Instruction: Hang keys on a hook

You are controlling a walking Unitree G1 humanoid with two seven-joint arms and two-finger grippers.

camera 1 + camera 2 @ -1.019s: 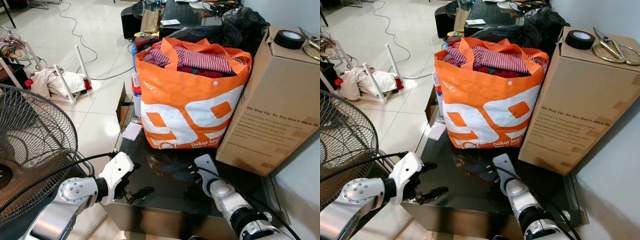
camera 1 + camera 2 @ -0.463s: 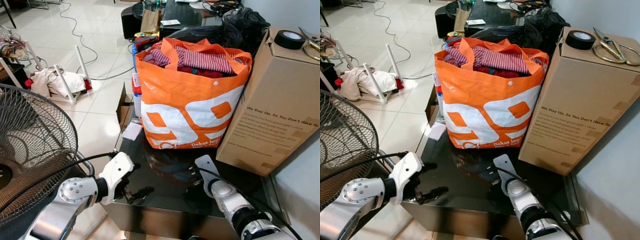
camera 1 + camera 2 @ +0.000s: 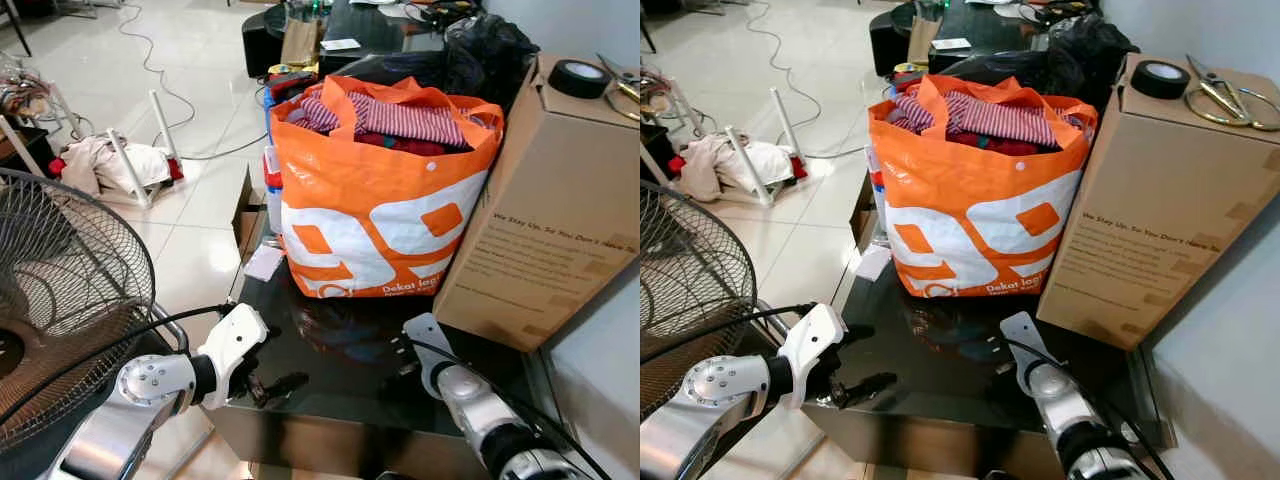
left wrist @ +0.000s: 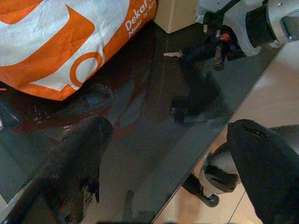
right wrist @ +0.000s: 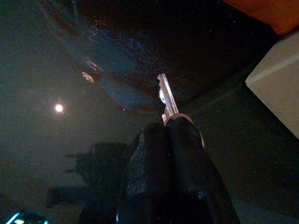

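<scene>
My right gripper (image 5: 166, 129) is shut on a small silver key (image 5: 167, 97), whose blade sticks out past the fingertips. It hovers low over the black glass table (image 3: 330, 395), in front of the cardboard box. In the left wrist view the same key (image 4: 173, 54) pokes out of the right gripper (image 4: 211, 46), just above the glass. My left gripper (image 3: 272, 385) stands open at the table's front left edge, with nothing between its fingers (image 4: 77, 156).
An orange bag (image 3: 380, 210) stuffed with clothes stands mid-table. A tall cardboard box (image 3: 550, 220) is at its right, with a tape roll (image 3: 580, 77) and scissors (image 3: 1222, 100) on top. A standing fan (image 3: 60, 290) is close on the left. Cables and a white rack (image 3: 125, 160) lie on the floor.
My right arm has shifted a little to the right over the table with the key in its grip. The left arm has stayed in place.
</scene>
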